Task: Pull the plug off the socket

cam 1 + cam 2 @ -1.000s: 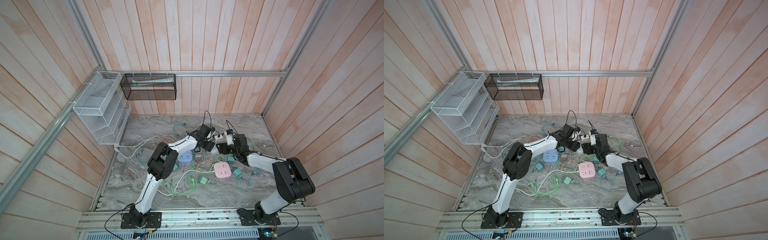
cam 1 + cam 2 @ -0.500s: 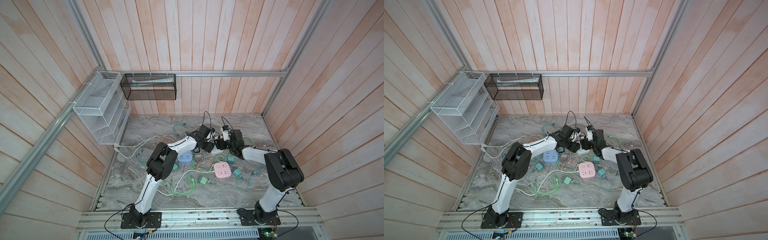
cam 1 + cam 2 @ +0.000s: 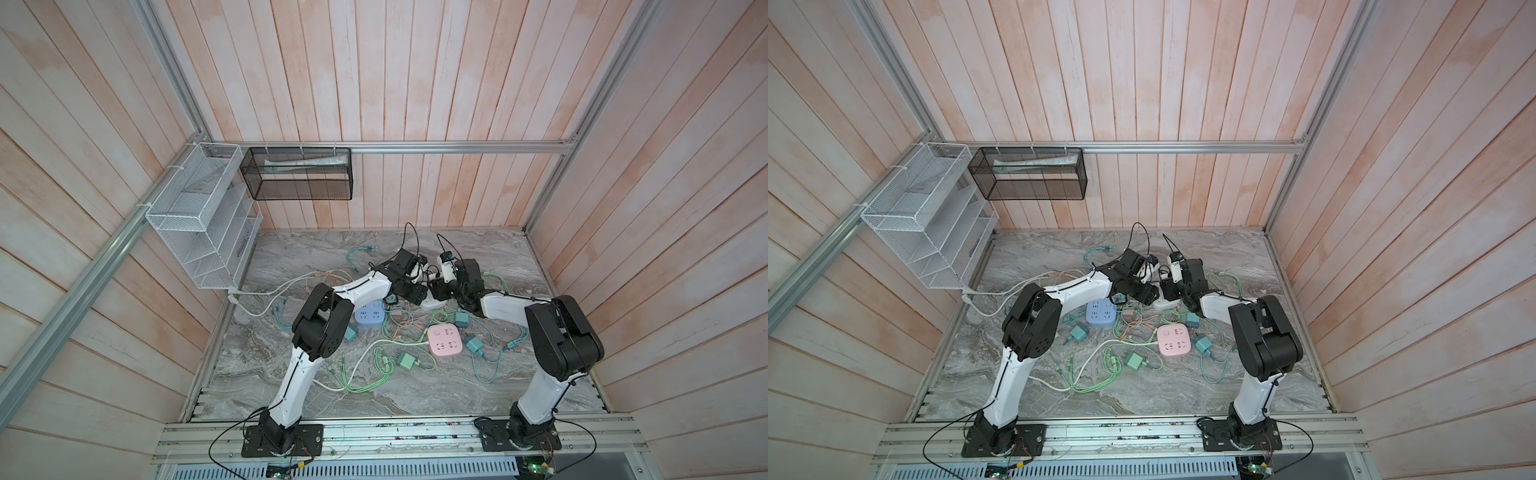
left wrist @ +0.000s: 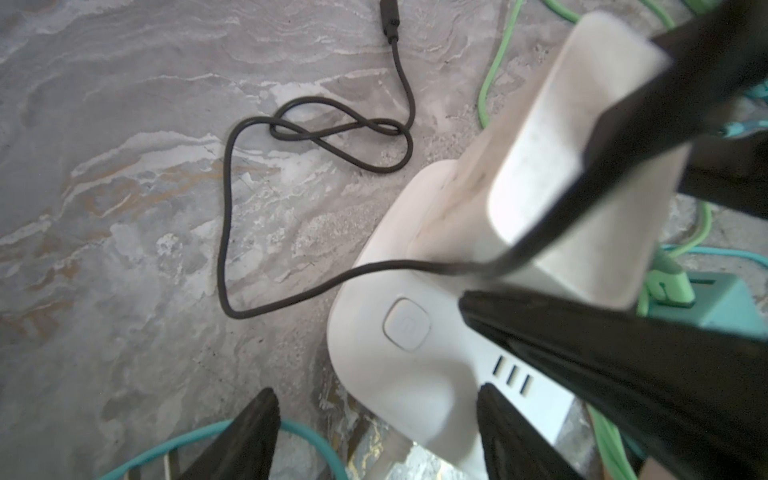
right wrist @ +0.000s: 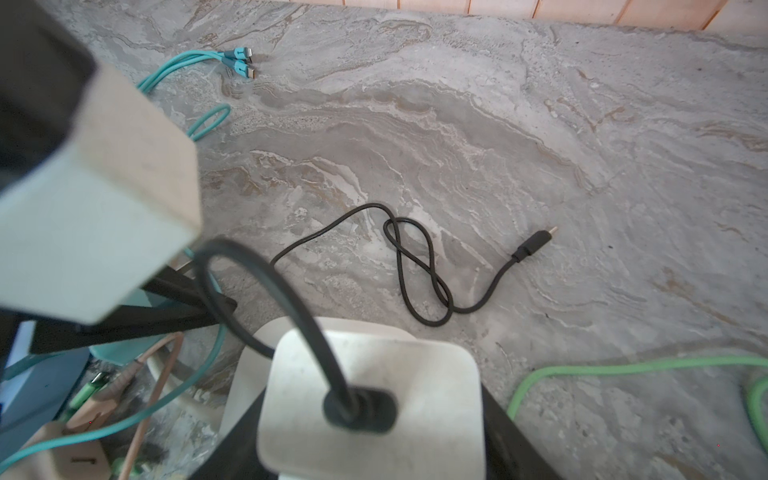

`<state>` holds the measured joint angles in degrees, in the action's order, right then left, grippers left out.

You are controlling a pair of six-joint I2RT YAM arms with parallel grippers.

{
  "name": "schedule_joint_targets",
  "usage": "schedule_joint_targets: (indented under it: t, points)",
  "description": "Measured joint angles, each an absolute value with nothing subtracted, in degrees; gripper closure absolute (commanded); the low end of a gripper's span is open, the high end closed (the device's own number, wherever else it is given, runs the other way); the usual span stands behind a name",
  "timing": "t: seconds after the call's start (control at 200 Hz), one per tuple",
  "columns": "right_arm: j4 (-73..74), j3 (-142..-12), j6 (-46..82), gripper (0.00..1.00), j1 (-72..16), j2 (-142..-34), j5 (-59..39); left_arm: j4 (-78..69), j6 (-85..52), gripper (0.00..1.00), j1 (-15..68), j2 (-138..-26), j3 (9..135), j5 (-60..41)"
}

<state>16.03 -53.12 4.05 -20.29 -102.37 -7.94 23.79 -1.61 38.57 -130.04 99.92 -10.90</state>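
A white socket [image 3: 432, 302] [image 3: 1165, 302] lies mid-table among cables. A white plug [image 4: 561, 166] [image 5: 374, 399] stands plugged into its top, with a black cable [image 5: 419, 266] trailing from it across the marble. My right gripper [image 5: 372, 453] [image 3: 437, 291] is shut on the plug, one finger flat against each side. My left gripper [image 4: 376, 440] [image 3: 419, 294] is open over the socket's [image 4: 399, 361] near corner. One of its fingers [image 4: 511, 436] rests on the socket's top, the other [image 4: 249, 436] hangs beside it over bare table.
A blue socket cube [image 3: 369, 315] and a pink one [image 3: 444, 340] lie nearer the front. Teal adapters [image 3: 406, 360] and green, teal and peach cables [image 3: 374, 374] are scattered around them. A white wire rack [image 3: 199, 224] and a black mesh basket [image 3: 297, 178] hang on the walls.
My right gripper has swung left to the socket and its jaws have narrowed onto the plug. The left arm has not moved.
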Motion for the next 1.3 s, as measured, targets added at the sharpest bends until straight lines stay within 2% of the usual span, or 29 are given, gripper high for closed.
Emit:
schedule_joint_targets:
  t: [0.15,0.3,0.43,0.69,1.07,1.3]
  points:
    - [16.2,-53.1,3.1,0.44,-20.6,-102.6,-7.4,23.9,-1.8,0.23,38.6,-130.0,99.9,-11.1]
    - [16.3,-53.5,2.5,0.57,-20.7,-103.0,-6.9,24.0,-2.0,0.23,38.3,-130.0,99.9,-11.3]
    - [16.1,-53.7,2.5,0.63,-20.9,-103.1,-6.3,24.1,-2.2,0.24,38.2,-130.0,99.9,-11.4]
    - [15.3,-54.2,2.5,0.65,-21.6,-103.1,-5.1,24.2,-2.2,0.24,38.2,-130.1,100.0,-11.5]
    - [6.2,-59.2,0.2,0.7,-26.2,-103.4,6.6,25.7,-2.2,0.26,38.0,-130.5,101.1,-12.0]
    - [5.6,-59.5,1.3,0.72,-25.9,-103.4,6.5,25.6,-2.2,0.26,38.0,-130.8,101.3,-12.2]
